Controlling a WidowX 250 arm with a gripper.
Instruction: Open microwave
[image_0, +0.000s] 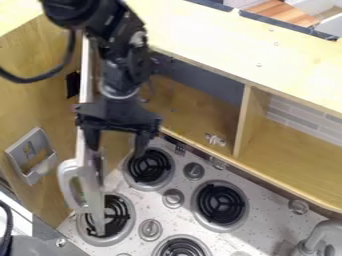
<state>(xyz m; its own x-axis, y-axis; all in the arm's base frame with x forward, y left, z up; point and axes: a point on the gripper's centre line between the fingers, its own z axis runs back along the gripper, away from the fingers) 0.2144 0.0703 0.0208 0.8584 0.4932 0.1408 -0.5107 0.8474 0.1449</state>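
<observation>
- Jaws of gripper (115, 152) spread well apart; contact with microwave door: cannot tell.
- Left: gray plate (49, 162) on wooden wall.
- Microwave door (95, 200) swung out, above near-left burner (117, 219); handle (65, 182) on left side.
- Right: far burner (149, 165), knobs, wooden shelf (284, 160).

1. I can read no text, label, brand, number or sign anywhere in my view.
</observation>
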